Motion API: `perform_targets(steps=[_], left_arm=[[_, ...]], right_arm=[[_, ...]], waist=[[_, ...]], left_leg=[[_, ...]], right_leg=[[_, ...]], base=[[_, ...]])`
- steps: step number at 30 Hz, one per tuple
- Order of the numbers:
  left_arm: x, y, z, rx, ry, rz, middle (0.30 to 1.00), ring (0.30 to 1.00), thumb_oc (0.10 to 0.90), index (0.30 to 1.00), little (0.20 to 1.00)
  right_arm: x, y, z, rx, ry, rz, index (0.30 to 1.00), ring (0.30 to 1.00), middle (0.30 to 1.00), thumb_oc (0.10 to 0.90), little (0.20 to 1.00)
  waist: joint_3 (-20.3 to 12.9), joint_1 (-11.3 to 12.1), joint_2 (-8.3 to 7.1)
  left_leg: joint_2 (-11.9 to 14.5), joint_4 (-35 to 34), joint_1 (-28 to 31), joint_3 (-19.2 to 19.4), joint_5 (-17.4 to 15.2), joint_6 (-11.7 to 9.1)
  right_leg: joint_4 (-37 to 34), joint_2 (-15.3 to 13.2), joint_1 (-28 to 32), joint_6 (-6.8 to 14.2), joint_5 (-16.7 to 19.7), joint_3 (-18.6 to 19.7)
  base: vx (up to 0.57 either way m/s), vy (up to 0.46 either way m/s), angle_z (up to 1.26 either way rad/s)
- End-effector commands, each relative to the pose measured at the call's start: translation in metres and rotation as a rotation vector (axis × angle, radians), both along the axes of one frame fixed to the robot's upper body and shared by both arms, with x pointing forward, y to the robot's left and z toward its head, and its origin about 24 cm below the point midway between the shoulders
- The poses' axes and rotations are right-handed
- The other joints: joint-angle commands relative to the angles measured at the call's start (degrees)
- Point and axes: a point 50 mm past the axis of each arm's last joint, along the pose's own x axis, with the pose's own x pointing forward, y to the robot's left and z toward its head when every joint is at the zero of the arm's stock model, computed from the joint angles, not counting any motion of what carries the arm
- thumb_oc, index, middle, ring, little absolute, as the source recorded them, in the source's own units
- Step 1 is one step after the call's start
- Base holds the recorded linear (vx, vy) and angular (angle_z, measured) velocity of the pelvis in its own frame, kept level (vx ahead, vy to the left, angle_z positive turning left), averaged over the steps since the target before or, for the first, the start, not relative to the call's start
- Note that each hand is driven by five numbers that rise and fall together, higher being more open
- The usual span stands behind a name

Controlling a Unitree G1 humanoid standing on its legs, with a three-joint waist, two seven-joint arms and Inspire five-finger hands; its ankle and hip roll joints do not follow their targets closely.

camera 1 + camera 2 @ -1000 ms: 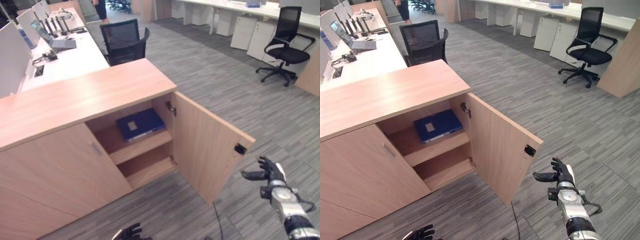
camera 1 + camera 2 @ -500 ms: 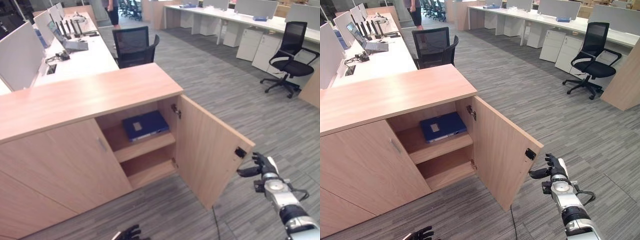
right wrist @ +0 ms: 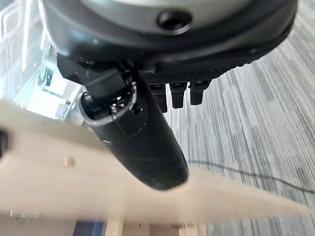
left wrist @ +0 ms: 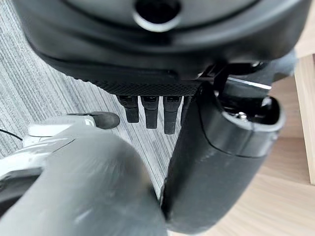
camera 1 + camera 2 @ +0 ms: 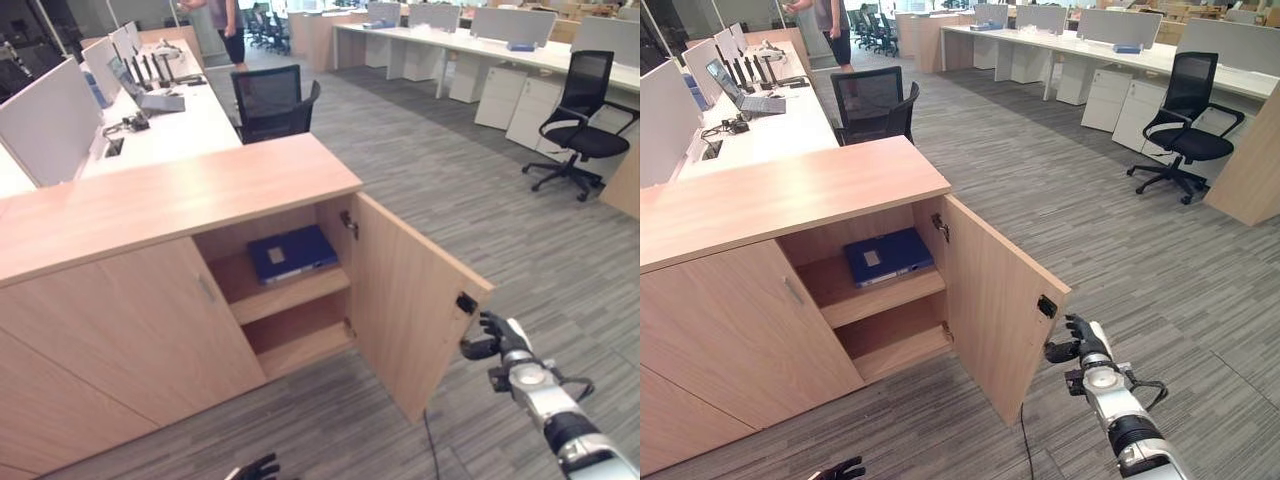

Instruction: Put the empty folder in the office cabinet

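— Where is the folder right now?

— I see it lying flat on the upper shelf inside the cabinet, blue with a pale label on its cover. It is in the right-hand compartment, whose door stands swung wide open toward me. The left-hand door is closed.

— And my right hand?

— I have it out at the free edge of the open door, just beside the small dark latch piece near the door's top corner. Its fingers are straight and relaxed, thumb standing apart, holding nothing. In the right wrist view the thumb lies over the door's pale wooden edge and the fingertips point at the grey carpet. I cannot tell whether the hand actually touches the wood.

— The left hand?

— Low at the bottom of the head views, over the carpet in front of the cabinet. In its wrist view the fingers hang straight, with nothing in them.

— Anything else around?

— A long white desk behind the cabinet with a laptop on it, a black office chair beside it, another black chair well apart to the right, and a person standing far back.
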Motion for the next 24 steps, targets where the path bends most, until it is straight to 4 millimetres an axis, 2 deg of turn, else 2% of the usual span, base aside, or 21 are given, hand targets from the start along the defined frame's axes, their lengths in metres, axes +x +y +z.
perform_targets(steps=[1, 7, 10, 11, 12, 14, 15, 16, 17, 18, 19, 20, 22, 23, 24], left_arm=[[0.025, 0.019, 0.010, 0.094, -0.068, -0.071, 0.900, 0.900, 0.800, 0.900, 0.900], [0.031, 0.016, 0.011, 0.093, -0.094, -0.061, 0.900, 0.900, 0.800, 0.900, 0.900], [0.045, 0.014, 0.015, 0.093, -0.136, -0.068, 0.900, 0.900, 0.800, 0.900, 0.900], [0.049, 0.013, 0.016, 0.092, -0.148, -0.067, 0.900, 0.900, 0.800, 0.900, 0.900], [0.050, 0.011, 0.016, 0.090, -0.151, -0.065, 0.900, 0.900, 0.800, 0.900, 0.900], [0.053, 0.007, 0.016, 0.083, -0.155, -0.065, 0.900, 0.900, 0.800, 0.900, 0.900], [0.050, 0.005, 0.014, 0.085, -0.135, -0.091, 0.900, 0.900, 0.800, 0.900, 0.900], [0.049, 0.005, 0.014, 0.085, -0.134, -0.091, 0.900, 0.900, 0.800, 0.900, 0.900], [0.046, 0.006, 0.013, 0.089, -0.122, -0.097, 0.900, 0.900, 0.800, 0.900, 0.900], [0.042, 0.007, 0.011, 0.097, -0.108, -0.100, 0.900, 0.900, 0.800, 0.900, 0.900], [0.037, 0.008, 0.010, 0.106, -0.092, -0.103, 0.900, 0.900, 0.800, 0.900, 0.900], [0.031, 0.011, 0.008, 0.117, -0.072, -0.102, 0.900, 0.900, 0.800, 0.900, 0.900], [0.031, 0.011, 0.009, 0.117, -0.072, -0.103, 0.900, 0.900, 0.800, 0.900, 0.900], [0.031, 0.013, 0.009, 0.121, -0.072, -0.109, 0.900, 0.900, 0.800, 0.900, 0.900], [0.031, 0.014, 0.009, 0.122, -0.072, -0.109, 0.900, 0.900, 0.800, 0.900, 0.900]], right_arm=[[0.071, 0.107, 0.086, 0.298, -0.443, 0.328, 0.900, 0.900, 0.900, 0.800, 0.900], [0.061, 0.125, 0.092, 0.368, -0.484, 0.406, 0.900, 0.900, 0.900, 0.800, 0.900], [0.057, 0.126, 0.100, 0.383, -0.529, 0.423, 0.900, 0.900, 0.900, 0.800, 0.900], [0.055, 0.124, 0.103, 0.377, -0.544, 0.431, 0.900, 0.900, 0.900, 0.800, 0.900], [0.053, 0.122, 0.104, 0.368, -0.551, 0.434, 0.900, 0.900, 0.900, 0.800, 0.900], [0.051, 0.119, 0.107, 0.351, -0.563, 0.444, 0.900, 0.900, 0.900, 0.800, 0.900], [0.049, 0.116, 0.107, 0.345, -0.563, 0.444, 0.900, 0.900, 0.900, 0.800, 0.900], [0.049, 0.116, 0.107, 0.345, -0.562, 0.444, 0.900, 0.900, 0.900, 0.800, 0.900], [0.047, 0.116, 0.107, 0.348, -0.565, 0.442, 0.900, 0.900, 0.900, 0.800, 0.900], [0.045, 0.115, 0.105, 0.351, -0.560, 0.437, 0.900, 0.900, 0.900, 0.800, 0.900], [0.044, 0.114, 0.105, 0.356, -0.562, 0.429, 0.900, 0.900, 0.900, 0.800, 0.900], [0.042, 0.114, 0.104, 0.374, -0.565, 0.414, 0.900, 0.900, 0.900, 0.800, 0.900], [0.042, 0.114, 0.104, 0.375, -0.565, 0.413, 0.900, 0.900, 0.900, 0.800, 0.900], [0.044, 0.113, 0.108, 0.387, -0.590, 0.390, 0.900, 0.900, 0.900, 0.800, 0.900], [0.044, 0.113, 0.108, 0.387, -0.591, 0.390, 0.900, 0.900, 0.900, 0.800, 0.900]], waist=[[2.32, 5.24, -3.06], [3.17, 6.21, -2.97], [4.83, 7.18, -3.40], [5.02, 7.15, -3.61], [5.21, 6.97, -3.79], [5.38, 5.78, -4.06], [4.73, 3.59, -3.84], [4.77, 3.73, -3.82], [4.36, 3.32, -3.56], [3.93, 3.25, -3.14], [3.61, 3.42, -2.95], [3.34, 4.20, -3.12], [3.36, 4.09, -3.19], [3.33, 5.78, -3.54], [3.32, 5.73, -3.62]], left_leg=[[-6.26, 1.08, 4.41, -0.66, -5.38, 0.92], [-6.03, 1.90, 2.60, -3.23, -4.74, 0.25], [-6.64, 4.68, -2.25, -5.58, -3.67, -1.21], [-6.65, 5.81, -3.82, -5.13, -3.69, -1.47], [-6.38, 6.88, -4.83, -3.61, -3.73, -1.49], [-3.51, 7.98, -4.96, 5.71, -3.59, -1.10], [0.95, 7.03, -2.37, 17.71, -2.93, -1.36], [0.97, 6.88, -2.16, 17.88, -2.88, -1.39], [1.66, 6.49, -1.47, 20.20, -2.61, -1.57], [1.47, 5.94, -1.06, 20.68, -2.56, -1.53], [0.91, 5.76, -1.02, 20.12, -2.69, -1.45], [-0.81, 5.57, -0.94, 18.30, -3.53, -0.44], [-0.91, 5.59, -0.95, 18.19, -3.55, -0.39], [-3.20, 5.66, -1.31, 16.25, -4.95, 1.53], [-3.32, 5.70, -1.37, 16.19, -4.98, 1.60]], right_leg=[[1.93, -2.15, 4.80, 0.97, -9.98, -2.55], [2.24, -1.87, 4.45, 0.56, -10.56, -3.90], [2.47, -2.75, 3.78, 0.40, -10.73, -7.02], [2.31, -3.30, 3.63, 0.52, -10.70, -8.59], [2.24, -3.83, 3.45, 0.63, -10.50, -9.63], [2.43, -5.50, 3.15, 1.04, -9.77, -12.60], [2.99, -6.38, 3.26, 1.38, -9.71, -15.49], [3.00, -6.36, 3.27, 1.36, -9.71, -15.33], [3.39, -6.47, 3.43, 1.48, -9.80, -15.99], [3.68, -6.59, 4.04, 1.74, -9.95, -16.59], [4.13, -6.95, 4.58, 1.88, -10.05, -16.89], [5.48, -8.10, 5.66, 2.13, -10.29, -17.88], [5.56, -8.21, 5.72, 2.20, -10.35, -18.01], [9.62, -10.75, 5.90, 2.87, -10.59, -19.54], [9.82, -10.91, 5.82, 2.94, -10.69, -19.59]], base=[[0.00, -0.036, 0.18], [-0.02, -0.026, 0.18], [-0.13, -0.017, 0.45], [-0.09, 0.028, 0.82], [-0.09, 0.088, 0.82], [-0.06, 0.209, 0.68], [-0.03, 0.220, 0.44], [0.00, 0.213, 0.63], [0.07, 0.125, 0.79], [0.11, 0.181, 1.14], [0.18, 0.267, 1.57], [0.12, 0.198, 1.37], [0.07, 0.165, 0.79], [0.06, 0.189, 0.64], [0.10, 0.350, 1.12]])
